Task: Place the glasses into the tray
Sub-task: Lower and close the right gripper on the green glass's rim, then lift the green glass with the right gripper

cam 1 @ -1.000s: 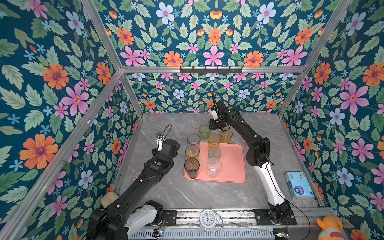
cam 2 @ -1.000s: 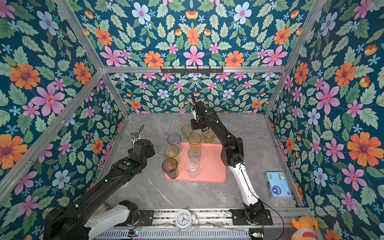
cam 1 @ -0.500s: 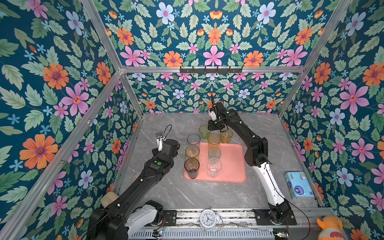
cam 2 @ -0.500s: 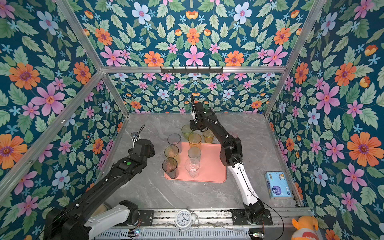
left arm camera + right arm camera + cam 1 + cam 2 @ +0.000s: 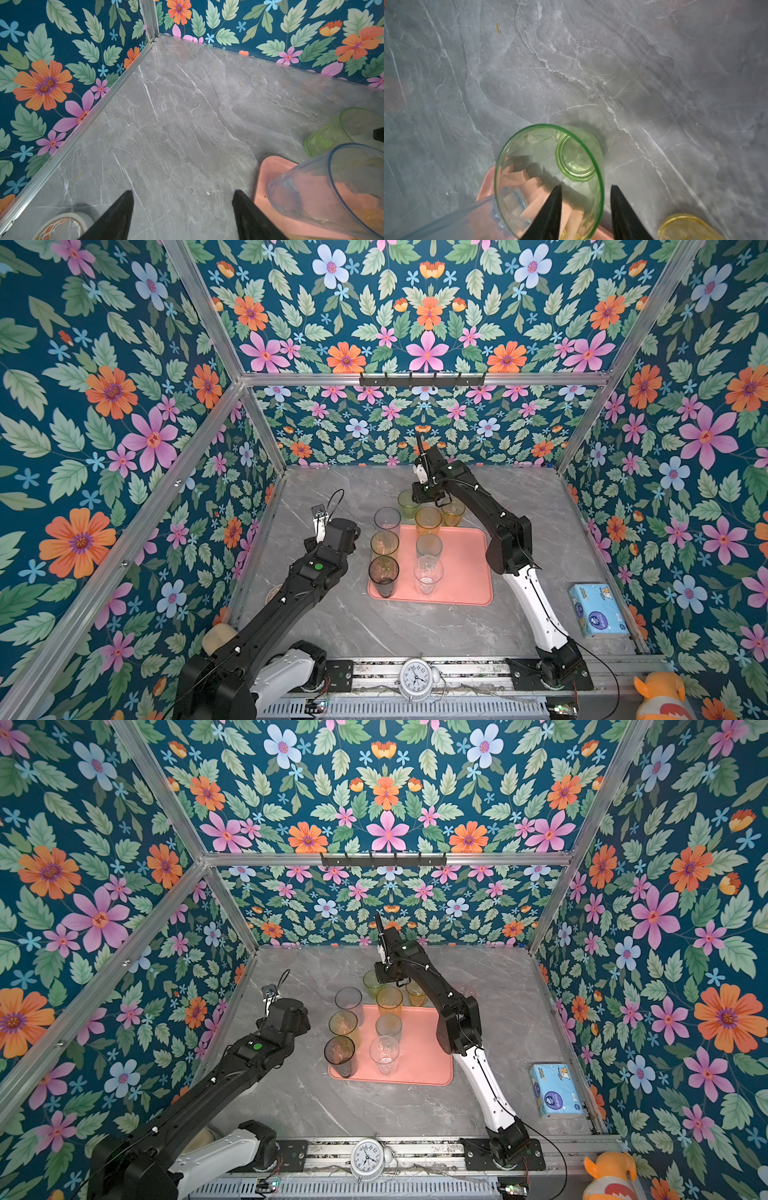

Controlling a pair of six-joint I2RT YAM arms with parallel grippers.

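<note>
The salmon-pink tray (image 5: 465,572) lies mid-table and holds several glasses, among them a smoky one (image 5: 383,572) and a clear one (image 5: 428,574). A green glass (image 5: 405,504) stands upright on the table just past the tray's far corner. My right gripper (image 5: 586,186) straddles the green glass (image 5: 550,166): one finger is inside the rim, the other outside, and the jaws are open with gaps to the wall. My left gripper (image 5: 182,191) hangs open over bare table, beside the tray corner (image 5: 268,172) where a pale blue glass (image 5: 332,187) stands.
An amber glass (image 5: 685,228) stands close to the outer right finger. A tape roll (image 5: 62,226) lies by the left wall. A blue tissue pack (image 5: 598,610) sits at the right edge. A clock (image 5: 417,676) and a plush toy (image 5: 660,697) are at the front rail.
My right gripper has shifted slightly left over the green glass and its jaws have narrowed a little. The left arm has not moved.
</note>
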